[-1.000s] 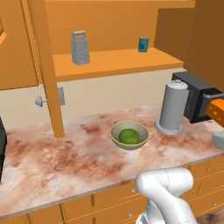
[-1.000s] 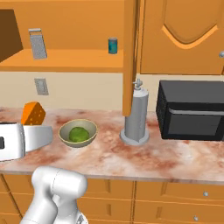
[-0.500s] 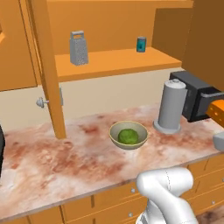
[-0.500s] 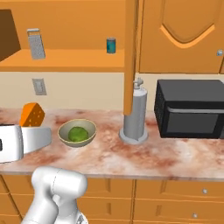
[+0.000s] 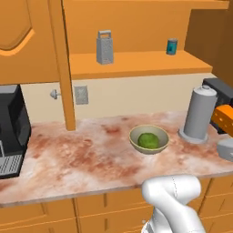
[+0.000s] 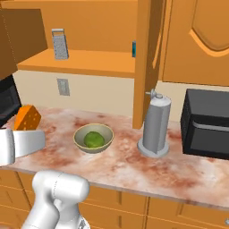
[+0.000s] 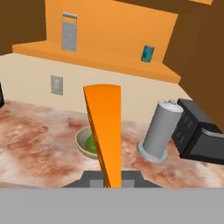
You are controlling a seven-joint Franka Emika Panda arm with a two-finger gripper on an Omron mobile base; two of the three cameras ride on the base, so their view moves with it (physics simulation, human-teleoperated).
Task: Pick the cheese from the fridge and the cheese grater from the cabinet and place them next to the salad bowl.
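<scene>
**Gripper pinches cheese short of bowl**

Gripper [image 7: 112,177] is clamped on the cheese [image 7: 106,131], held above the counter's [image 5: 82,154] edge, still well short of the bowl [image 6: 93,138]. Grater [image 5: 104,47] stands on the cabinet [image 5: 136,63] shelf above the bowl.

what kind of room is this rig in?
A simulated home kitchen, by the look of it: marbled counter over orange drawers, an open wall cabinet holding a cheese grater, and a salad bowl on the counter.
</scene>
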